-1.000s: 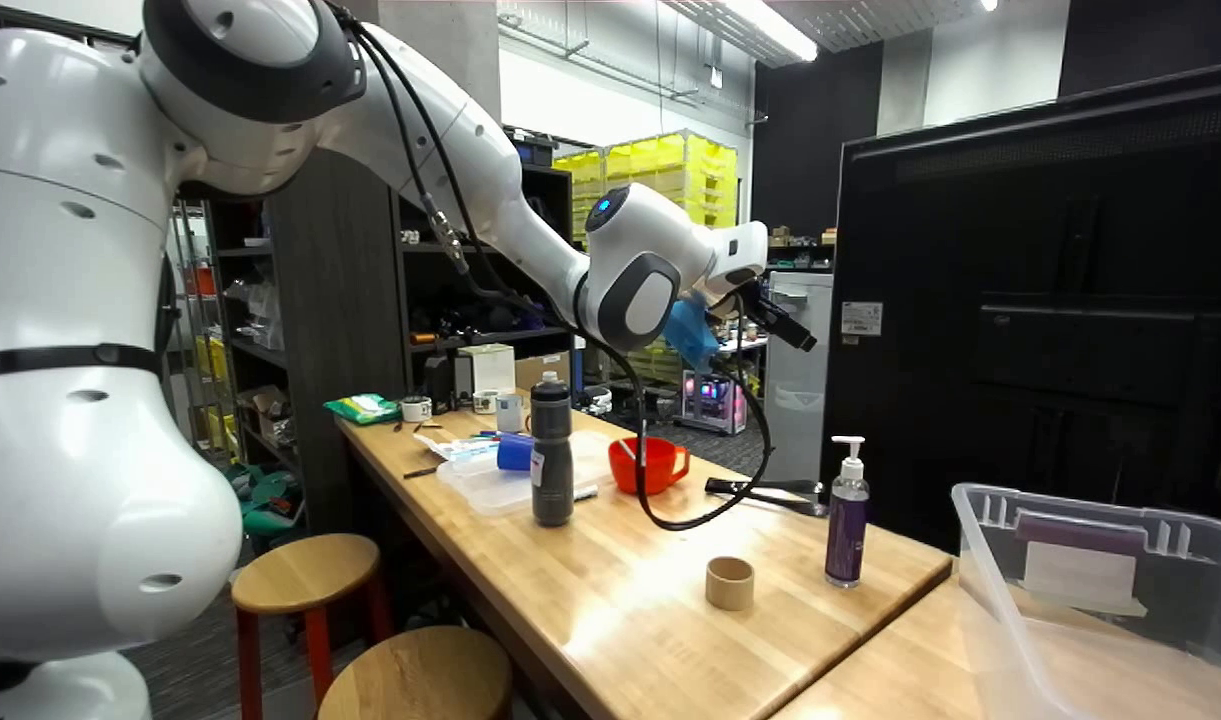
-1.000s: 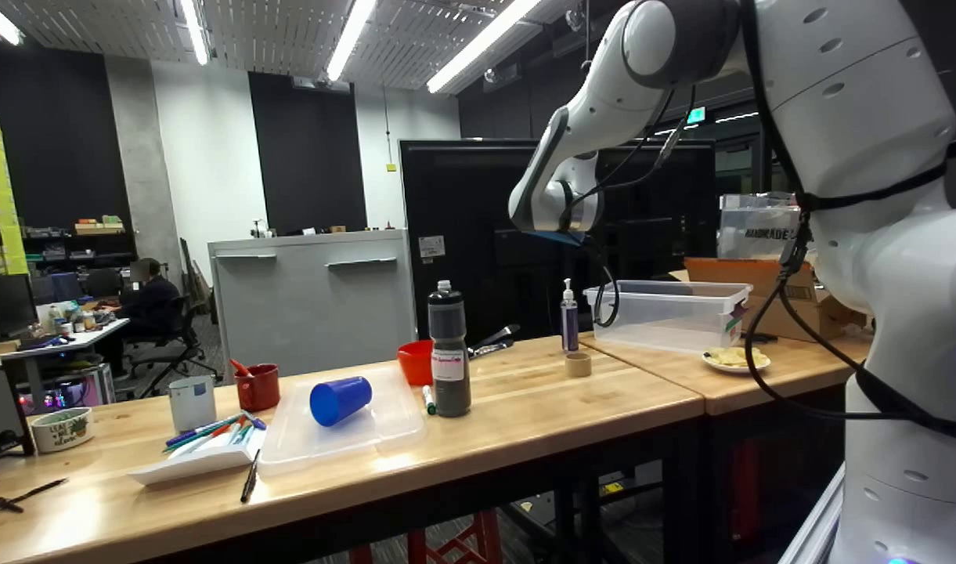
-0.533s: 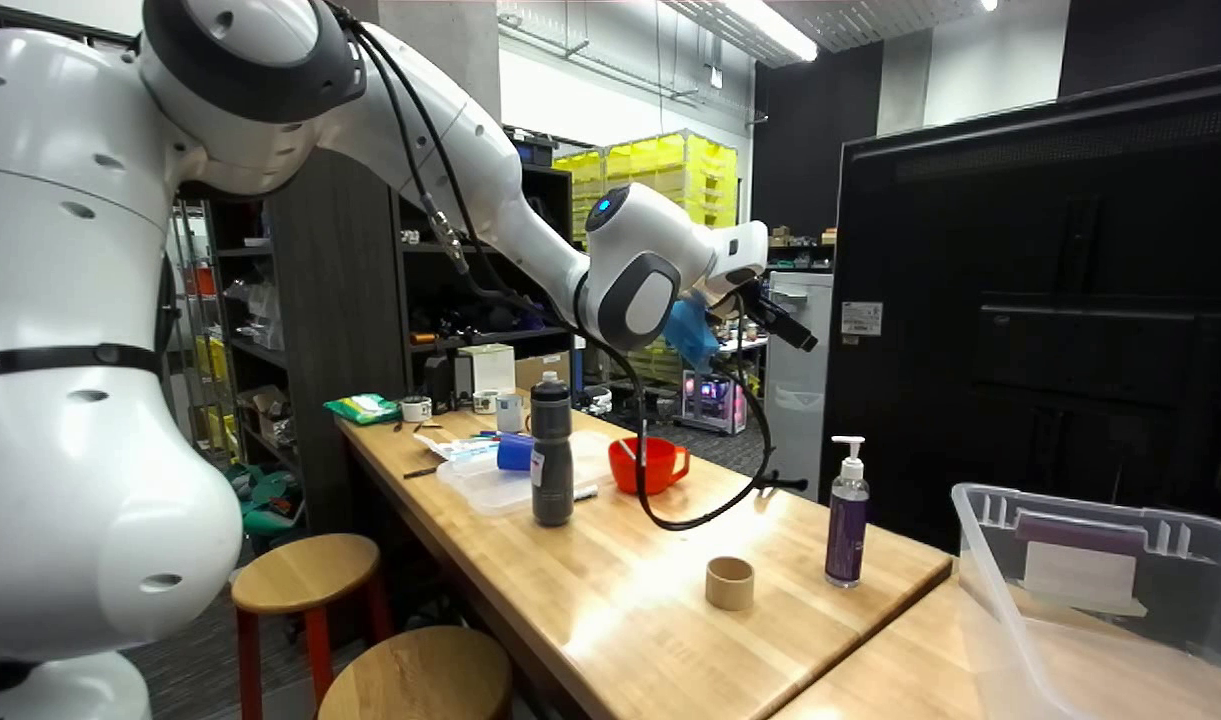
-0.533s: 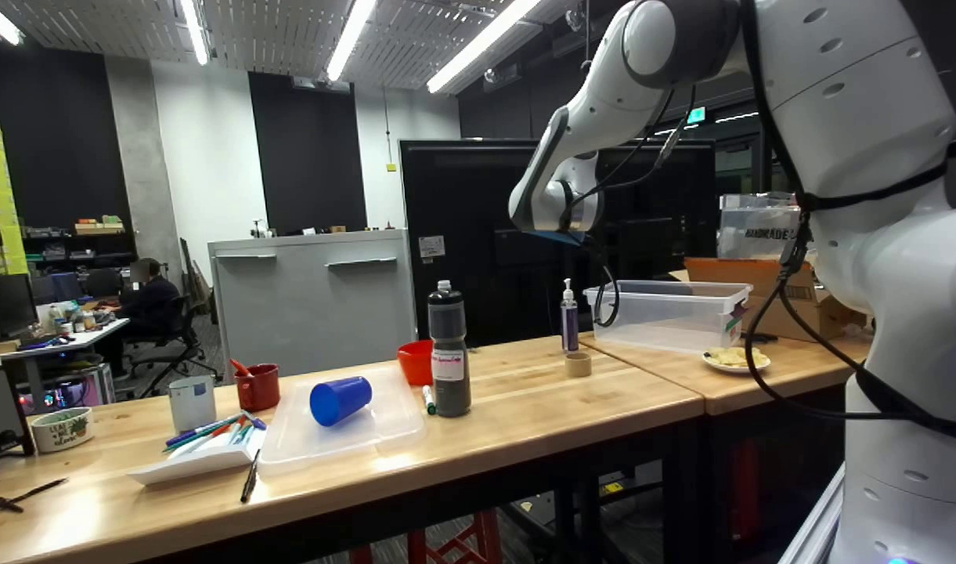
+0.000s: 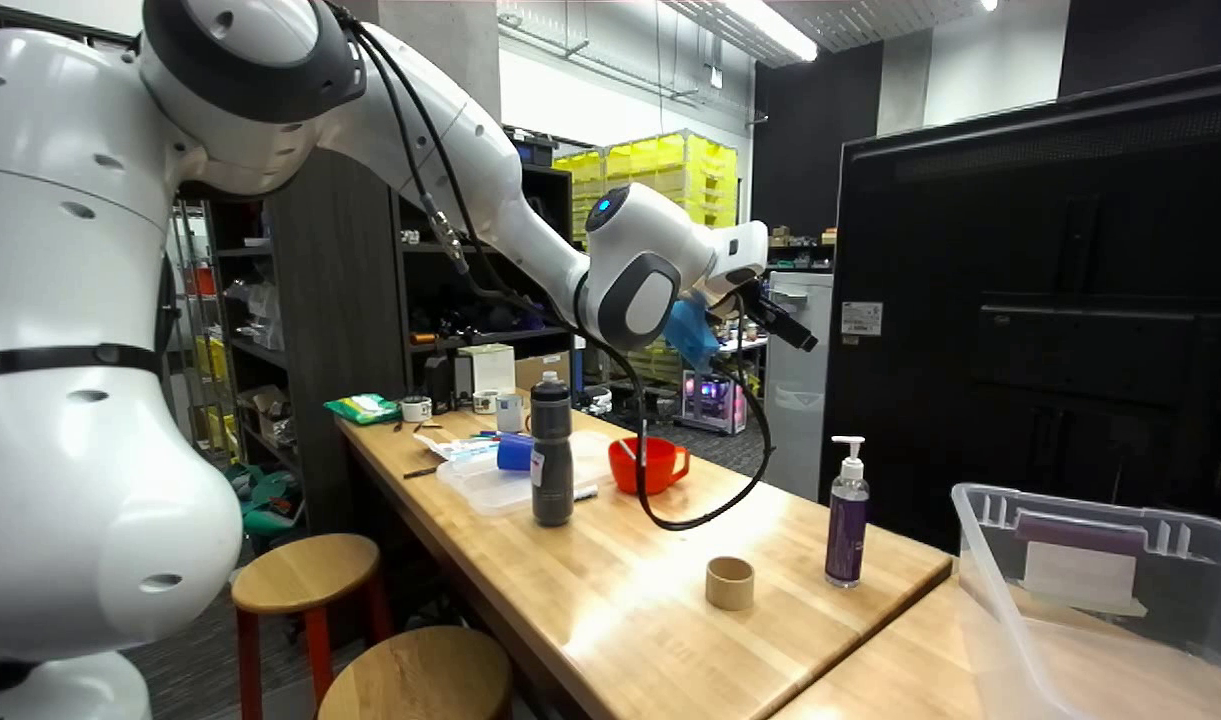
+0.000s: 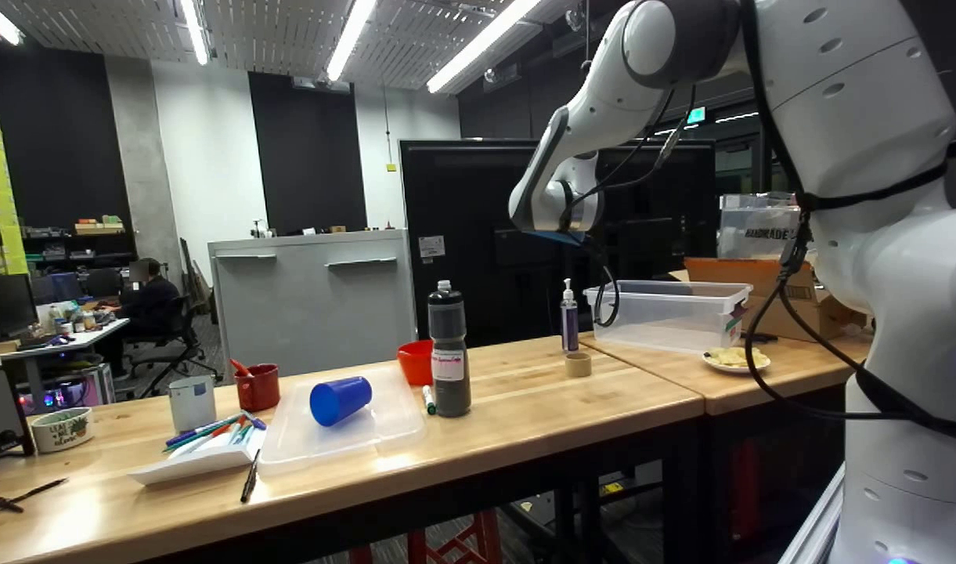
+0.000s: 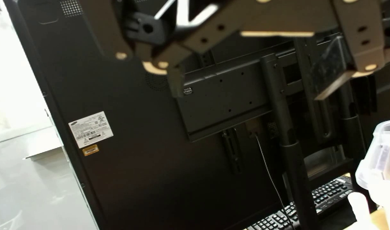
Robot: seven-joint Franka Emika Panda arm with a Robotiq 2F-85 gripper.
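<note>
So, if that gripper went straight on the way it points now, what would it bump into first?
Probably the back of the big black screen, which fills most of the wrist view beyond the open gripper; how far off is unclear.

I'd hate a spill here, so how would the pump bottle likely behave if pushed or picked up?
The pump bottle stands tall and narrow on the wooden table, so a push near its white pump head would likely tip it. Its seemingly round body might then roll. The surface looks smooth and could slip in a loose grip.
</note>
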